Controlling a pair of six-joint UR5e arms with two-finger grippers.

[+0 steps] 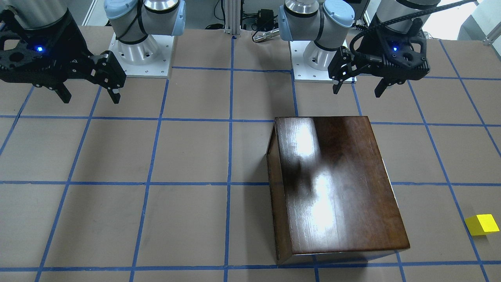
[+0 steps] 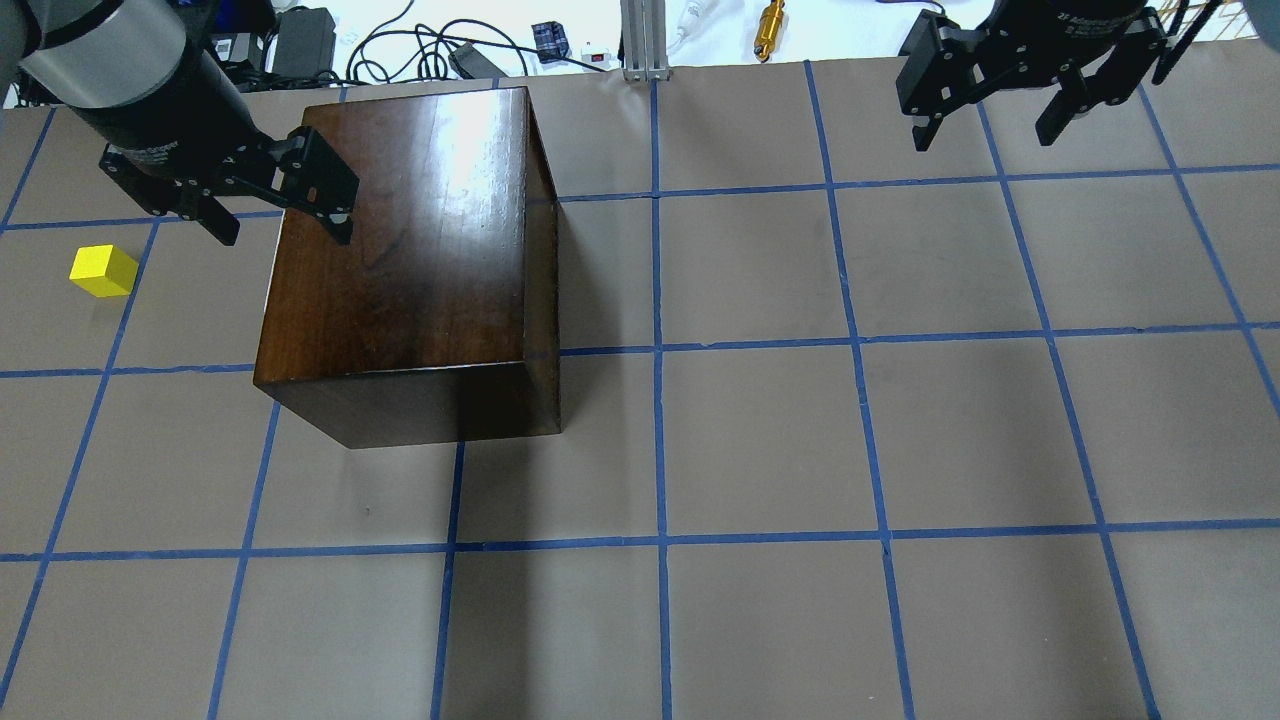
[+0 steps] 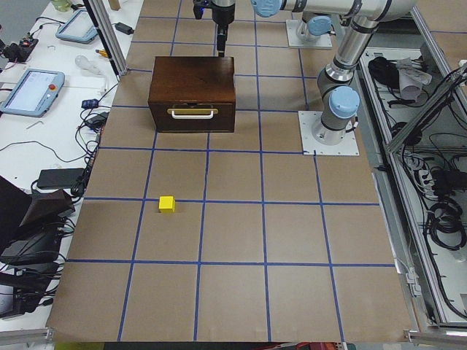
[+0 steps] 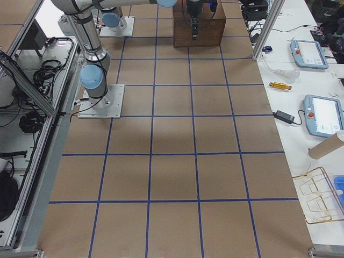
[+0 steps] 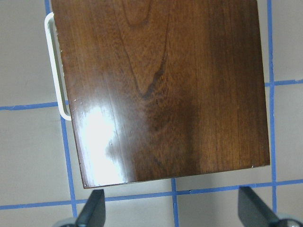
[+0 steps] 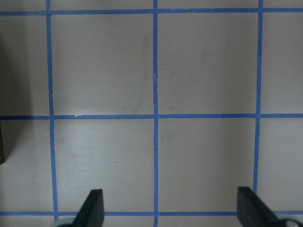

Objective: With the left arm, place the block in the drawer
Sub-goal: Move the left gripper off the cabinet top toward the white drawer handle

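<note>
Glossy dark-brown box top [image 5: 161, 90] fills the left wrist view, with the pale handle [image 5: 56, 71] of the drawer seen edge-on along one side; the drawer front [image 3: 193, 115] is flush with the box, so the drawer is judged closed. The left gripper [image 2: 275, 205] is held above the box edge, its jaws spread wide with nothing between them, both fingertips [image 5: 92, 210] being visible well apart at the bottom of the wrist view. The right gripper [image 2: 985, 115] is parked over bare table [image 2: 760, 440] well apart from the box, jaws likewise spread and empty. The block [image 2: 103, 271] is noted lying on the table on the handle side of the box, apart from it and away from both grippers; in the side view it [image 3: 167, 203] is seen in front of the drawer front with open table between. The block is judged light and rigid, with flat, parallel faces and probably a smooth, slightly slippery finish; no fragility is expected. A pinch across two opposite vertical faces, centred at mid-height, is recommended, with the fingers aligned to the cube's slight rotation on the grid so that it is not twisted on closing. The drawer is judged stiffer to move: the thin handle bar is the only evident hold, and the box may slide on the paper-covered table if pulled off-axis.
</note>
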